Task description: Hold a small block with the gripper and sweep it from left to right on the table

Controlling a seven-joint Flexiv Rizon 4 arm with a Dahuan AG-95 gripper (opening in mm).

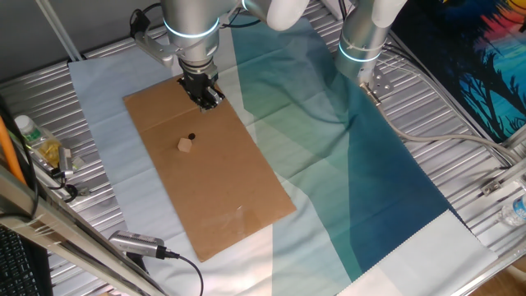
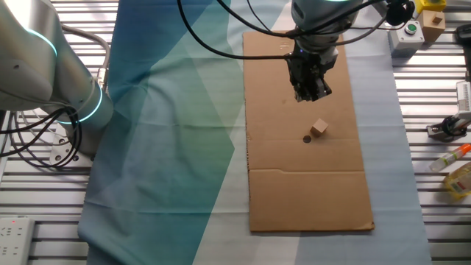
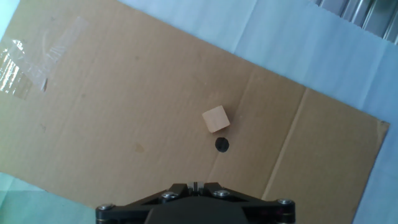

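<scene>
The small block (image 1: 185,145) is a light-tan wooden cube lying loose on the brown cardboard sheet (image 1: 222,197) on the table. It also shows in the other fixed view (image 2: 319,128) and in the hand view (image 3: 216,119). My gripper (image 1: 207,96) hangs above the cardboard, short of the block and apart from it. In the other fixed view the gripper (image 2: 312,91) is above the sheet's upper half. In the hand view its dark fingertips (image 3: 194,185) meet at the bottom edge with only a thin slit between them, and they hold nothing.
A small black dot (image 3: 222,145) sits on the cardboard right beside the block. Pale and teal cloths (image 1: 353,164) cover the ribbed metal table (image 1: 460,140). An idle second silver arm (image 1: 362,37) stands at the back. Bottles and tools (image 2: 456,173) lie at the table's edge.
</scene>
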